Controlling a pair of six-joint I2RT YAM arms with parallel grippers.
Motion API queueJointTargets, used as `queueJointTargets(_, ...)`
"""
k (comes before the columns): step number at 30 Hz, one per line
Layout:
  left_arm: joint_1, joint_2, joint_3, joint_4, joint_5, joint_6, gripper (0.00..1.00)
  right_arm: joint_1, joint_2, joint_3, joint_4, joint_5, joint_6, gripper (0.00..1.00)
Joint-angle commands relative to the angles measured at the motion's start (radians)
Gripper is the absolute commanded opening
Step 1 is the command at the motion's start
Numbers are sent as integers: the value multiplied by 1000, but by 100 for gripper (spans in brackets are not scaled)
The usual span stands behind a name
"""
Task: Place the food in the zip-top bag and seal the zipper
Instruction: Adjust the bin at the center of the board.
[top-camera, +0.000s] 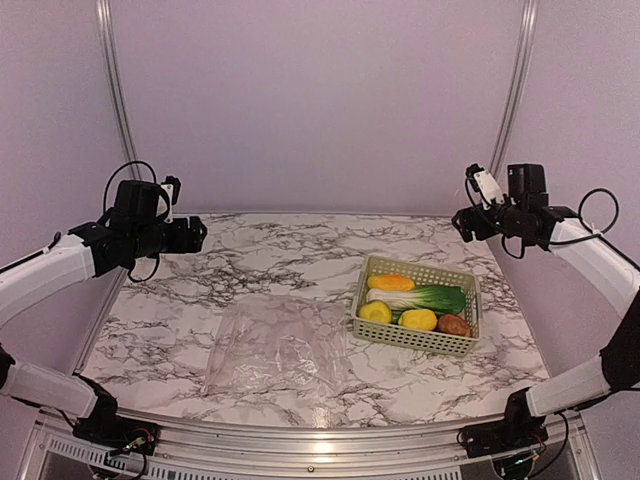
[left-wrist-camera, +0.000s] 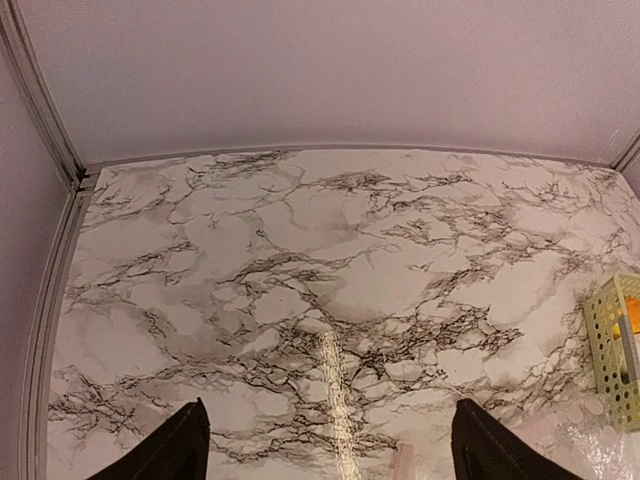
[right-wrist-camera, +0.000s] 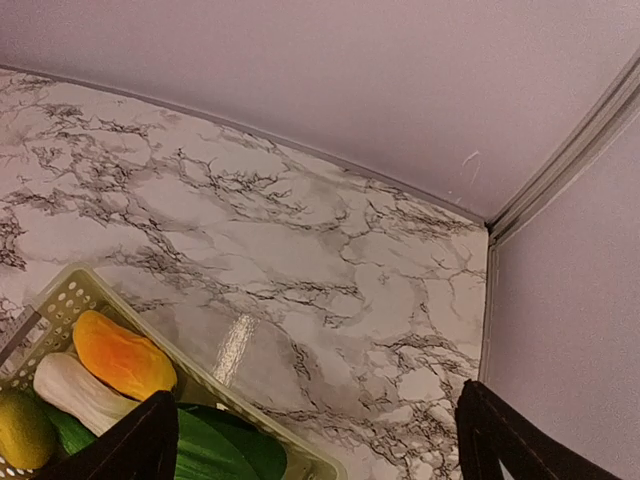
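Note:
The clear zip-top bag (top-camera: 277, 347) lies flat on the marble table, left of the pale green basket (top-camera: 417, 339). The basket holds the food: an orange-yellow piece (top-camera: 391, 283), a green-white leafy vegetable (top-camera: 420, 298), two yellow fruits (top-camera: 375, 312) (top-camera: 417, 320) and a brown lump (top-camera: 455, 325). I cannot make out the zipper. My left gripper (top-camera: 197, 234) is open and empty, raised at the far left. My right gripper (top-camera: 461, 222) is open and empty, raised behind the basket. The right wrist view shows the orange piece (right-wrist-camera: 122, 355), the leafy vegetable (right-wrist-camera: 215, 450) and one yellow fruit (right-wrist-camera: 22, 430).
Lilac walls with metal corner posts (top-camera: 115, 95) enclose the table. The basket's corner (left-wrist-camera: 612, 345) and a bit of crinkled bag (left-wrist-camera: 600, 450) show at the right edge of the left wrist view. A metal rail (top-camera: 320, 450) runs along the table's near edge.

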Motion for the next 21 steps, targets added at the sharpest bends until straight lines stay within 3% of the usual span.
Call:
queueJointTargets(1,8,-58,-52,-68,90,-50,88,-39,-49,-12,-98,-97,-100,95)
queueJointTargets(8,7,-105,-120,-81,199,-133,87,-56,-86,-3,-313,-320,-367,93)
queueJointTargets(14,-42,-67,-112,-36,266,-194,82,10,-117,-28,-455,-420,-541,78)
queueJointTargets(21,-205,110,48,-49,271,-202,77,65,-50,40,-529,-413,-606,59)
